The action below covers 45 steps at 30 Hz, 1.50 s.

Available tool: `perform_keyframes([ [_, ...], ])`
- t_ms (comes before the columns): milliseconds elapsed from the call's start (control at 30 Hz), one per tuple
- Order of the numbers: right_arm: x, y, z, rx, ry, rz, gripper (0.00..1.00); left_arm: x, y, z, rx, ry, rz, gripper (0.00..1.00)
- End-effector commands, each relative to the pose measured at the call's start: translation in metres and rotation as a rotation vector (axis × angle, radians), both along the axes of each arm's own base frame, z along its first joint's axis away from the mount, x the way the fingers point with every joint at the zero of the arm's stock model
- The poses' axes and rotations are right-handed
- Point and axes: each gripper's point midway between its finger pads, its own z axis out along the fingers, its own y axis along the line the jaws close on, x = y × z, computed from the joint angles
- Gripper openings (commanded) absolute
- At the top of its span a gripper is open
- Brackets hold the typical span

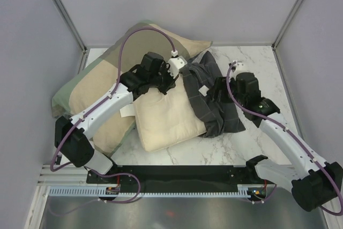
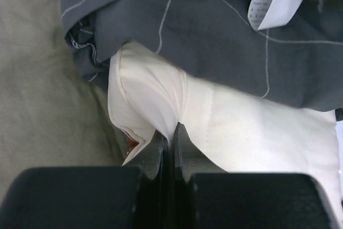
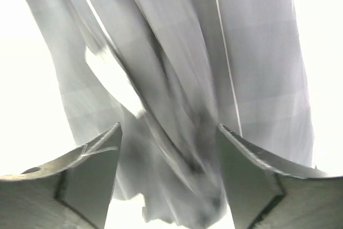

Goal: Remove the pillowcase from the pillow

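Pinched shut on a fold of the cream pillow (image 2: 246, 132), the left gripper (image 2: 169, 135) anchors it, while the right gripper (image 3: 169, 148) stands open around the bunched pillowcase (image 3: 177, 68), which looks mostly off, covering only the pillow's right end.

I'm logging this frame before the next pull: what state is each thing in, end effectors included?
pillowcase: bunched up, mostly off, draped over the pillow's right edge.
pillow: largely bare, one corner pinched.
left end effector: shut on the pillow's corner.
right end effector: open, pillowcase fabric between its fingers.
olive-and-tan pillow: lying partly under the pillow.
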Motion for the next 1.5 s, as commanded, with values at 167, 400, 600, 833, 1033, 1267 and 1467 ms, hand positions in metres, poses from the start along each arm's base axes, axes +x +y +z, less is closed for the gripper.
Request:
perform_keyframes([
  [167, 0.049, 0.003, 0.108, -0.009, -0.251, -0.032, 0.88, -0.044, -0.016, 0.041, -0.085, -0.064, -0.246, 0.02],
  [400, 0.088, 0.016, 0.074, -0.034, -0.193, -0.053, 0.9, -0.048, -0.011, 0.052, -0.091, -0.095, -0.242, 0.02],
  [600, 0.068, 0.01, 0.033, -0.025, -0.134, -0.06, 0.9, -0.044, -0.009, 0.05, -0.081, -0.097, -0.223, 0.02],
  [833, 0.043, 0.033, -0.021, 0.039, -0.002, 0.071, 0.84, -0.043, -0.007, 0.051, -0.075, -0.105, -0.213, 0.02],
  [1033, 0.034, 0.037, -0.043, 0.065, 0.041, 0.095, 0.34, -0.041, -0.007, 0.048, -0.065, -0.102, -0.204, 0.02],
  [1267, 0.036, 0.018, -0.043, 0.0, 0.019, 0.016, 0.0, -0.037, 0.0, 0.049, -0.048, -0.122, -0.171, 0.02],
  [1467, 0.045, -0.032, -0.031, -0.123, -0.013, -0.152, 0.0, -0.033, 0.008, 0.054, -0.031, -0.157, -0.135, 0.02],
])
